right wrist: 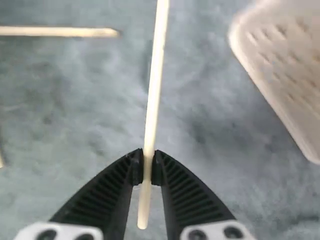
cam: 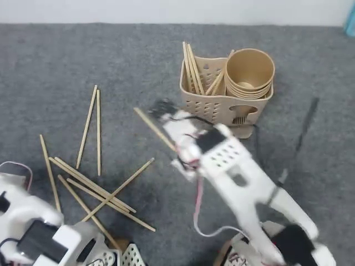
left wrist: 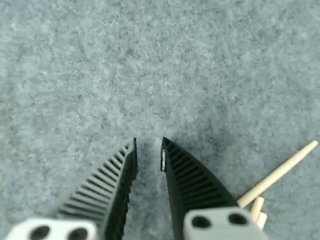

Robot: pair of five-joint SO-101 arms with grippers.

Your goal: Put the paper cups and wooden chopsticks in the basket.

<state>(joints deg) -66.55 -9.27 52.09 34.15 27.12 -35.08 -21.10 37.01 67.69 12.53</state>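
My right gripper (right wrist: 146,157) is shut on a wooden chopstick (right wrist: 155,85), pinched near one end so most of its length sticks out ahead of the fingertips. From above, that chopstick (cam: 147,122) hangs just left of the beige basket (cam: 222,102), with the right gripper (cam: 165,117) beside the basket's near-left corner. The basket holds a stack of paper cups (cam: 249,72) and several chopsticks (cam: 192,69). My left gripper (left wrist: 148,145) is slightly open over bare grey carpet, nothing between its fingers, with chopstick ends (left wrist: 277,172) close by.
Several loose chopsticks (cam: 94,185) lie crossed on the carpet at the front left, and two more (cam: 91,127) lie farther back. The left arm's body (cam: 33,227) sits at the front left corner. A dark cable (cam: 305,130) runs right of the basket.
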